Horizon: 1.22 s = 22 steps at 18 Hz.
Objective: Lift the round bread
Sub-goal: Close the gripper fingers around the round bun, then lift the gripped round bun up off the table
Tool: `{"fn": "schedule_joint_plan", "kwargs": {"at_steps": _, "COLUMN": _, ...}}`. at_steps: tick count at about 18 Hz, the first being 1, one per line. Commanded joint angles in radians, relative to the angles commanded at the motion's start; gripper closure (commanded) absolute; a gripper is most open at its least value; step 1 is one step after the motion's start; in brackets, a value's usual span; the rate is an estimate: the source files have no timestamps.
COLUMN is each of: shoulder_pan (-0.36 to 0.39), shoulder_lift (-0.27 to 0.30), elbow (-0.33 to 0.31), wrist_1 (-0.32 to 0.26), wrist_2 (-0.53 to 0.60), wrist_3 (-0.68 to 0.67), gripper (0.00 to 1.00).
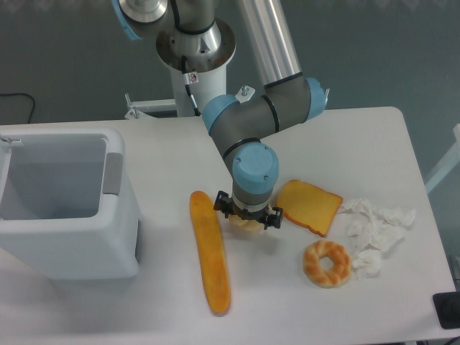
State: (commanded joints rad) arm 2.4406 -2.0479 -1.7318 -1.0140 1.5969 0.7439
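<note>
The round bread (246, 226) is a pale-cream bun on the white table (374, 144), mostly hidden under my gripper; only its lower edge shows. My gripper (249, 218) points straight down over it, fingers low on either side of the bun. The fingers are open, not closed on the bread.
A long orange baguette (209, 251) lies just left of the gripper. An orange wedge slice (310, 206) lies just right of it. A golden ring pastry (327, 263) and crumpled white paper (377, 226) are at the right. A white bin (61, 205) stands at the left.
</note>
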Motion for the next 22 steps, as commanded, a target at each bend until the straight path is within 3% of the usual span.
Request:
{"fn": "schedule_joint_plan", "kwargs": {"at_steps": 6, "shoulder_pan": -0.006, "shoulder_lift": -0.009, "elbow": -0.002, "wrist_1": 0.000, "wrist_2": 0.067, "wrist_3": 0.012, "gripper": 0.00}}
{"fn": "schedule_joint_plan", "kwargs": {"at_steps": 15, "shoulder_pan": -0.014, "shoulder_lift": -0.020, "elbow": 0.003, "wrist_1": 0.009, "wrist_2": 0.063, "wrist_3": 0.000, "gripper": 0.03}}
{"fn": "schedule_joint_plan", "kwargs": {"at_steps": 18, "shoulder_pan": -0.014, "shoulder_lift": -0.020, "elbow": 0.006, "wrist_1": 0.009, "wrist_2": 0.063, "wrist_3": 0.000, "gripper": 0.31}}
{"fn": "schedule_joint_plan", "kwargs": {"at_steps": 20, "shoulder_pan": -0.014, "shoulder_lift": -0.020, "elbow": 0.012, "wrist_1": 0.008, "wrist_2": 0.063, "wrist_3": 0.000, "gripper": 0.42}}
{"fn": "schedule_joint_plan", "kwargs": {"at_steps": 22, "shoulder_pan": -0.014, "shoulder_lift": -0.018, "elbow": 0.011, "wrist_1": 0.006, "wrist_2": 0.063, "wrist_3": 0.000, "gripper": 0.69}}
